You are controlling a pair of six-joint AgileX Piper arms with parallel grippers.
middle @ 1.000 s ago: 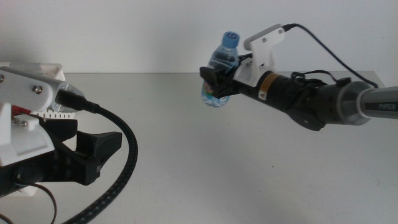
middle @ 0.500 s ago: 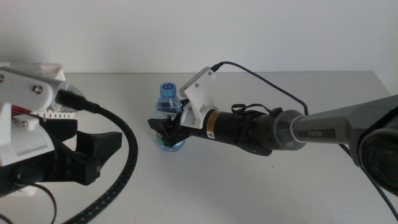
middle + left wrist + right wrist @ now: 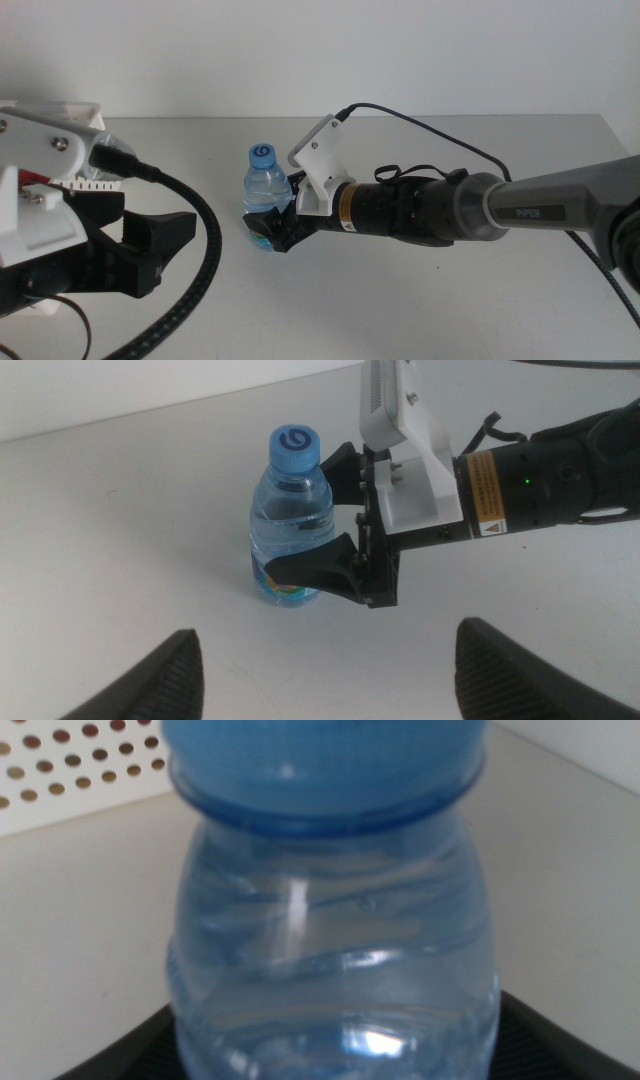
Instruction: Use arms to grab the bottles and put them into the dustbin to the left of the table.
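Note:
The small water bottle (image 3: 262,195), blue-capped and blue-labelled, stands upright on the grey table (image 3: 420,300) left of centre. My right gripper (image 3: 274,226) reaches in from the right and is opening around its lower half, one jaw on each side; the left wrist view shows this too (image 3: 330,520). The bottle (image 3: 335,940) fills the right wrist view. My left gripper (image 3: 350,680) is open and empty, a short way to the left of the bottle (image 3: 292,510). The dustbin's perforated white wall (image 3: 60,770) shows behind the bottle. The red can and the yellow bottle are out of view.
My left arm's white housing (image 3: 45,180) and thick black cable (image 3: 200,260) fill the left side of the middle view. The right arm (image 3: 470,210) lies stretched across the table's middle from the right. The table's far edge meets a white wall.
My right gripper carried the water bottle from up at the back right down and leftwards. The bottle now stands on the table; the gripper sits lower on it. The left arm has not moved.

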